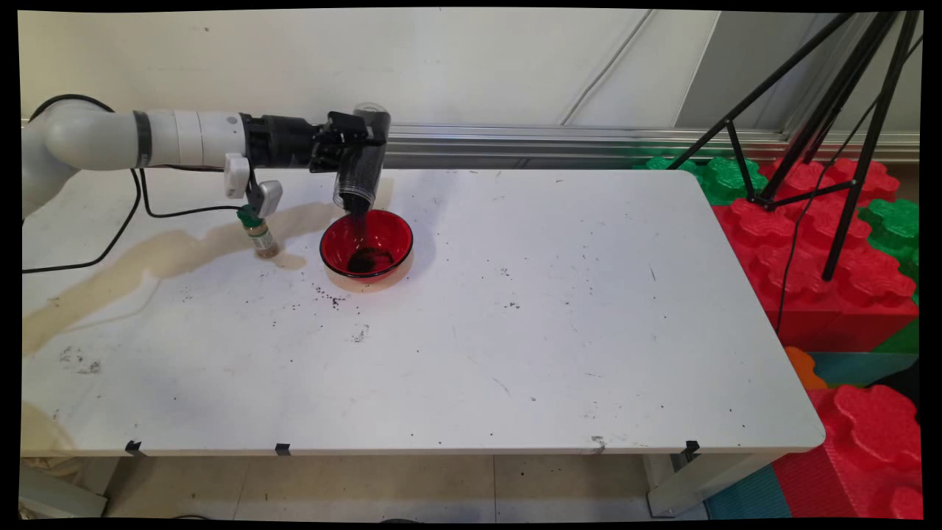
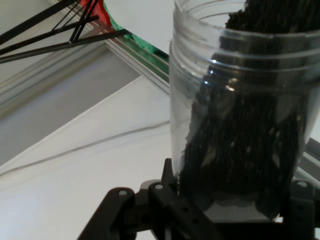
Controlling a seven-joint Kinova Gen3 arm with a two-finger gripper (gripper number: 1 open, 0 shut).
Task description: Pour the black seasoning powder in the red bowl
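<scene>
Clear plastic jar (image 1: 362, 158), tipped mouth-down, hangs above a red bowl (image 1: 394, 235) at about 10 o'clock on the white surface (image 1: 515, 331). The black gripper (image 1: 360, 138) is clamped round the jar's body. A thin stream of dark granules (image 1: 359, 219) falls from its mouth to a small heap (image 1: 370, 259) in the bowl's bottom. In the hand view the jar (image 2: 240, 125) shows dark contents lying against its wall towards the mouth, so the pour reads as under way, with much of the load not yet out.

From the left, the arm's tan shadow (image 1: 147, 258) sprawls from the 9 o'clock edge towards the bowl, and black cables (image 1: 140, 206) droop from the arm above it. A small green-capped bottle (image 1: 257, 232) stands upright just beside the bowl at its 9 o'clock, apart from it and close under the wrist. Loose dark specks (image 1: 331, 298) lie on the surface at the bowl's 7 o'clock.

The bowl sits nearer the far edge than the near one. From the bowl's 3 o'clock round to 6 o'clock the surface lies open all the way to its right and near edges, marked only by faint scuffs and crumbs. Beyond the right edge, a black tripod (image 1: 831, 132) stands on red and green foam blocks (image 1: 809, 250), well apart from the arm.
</scene>
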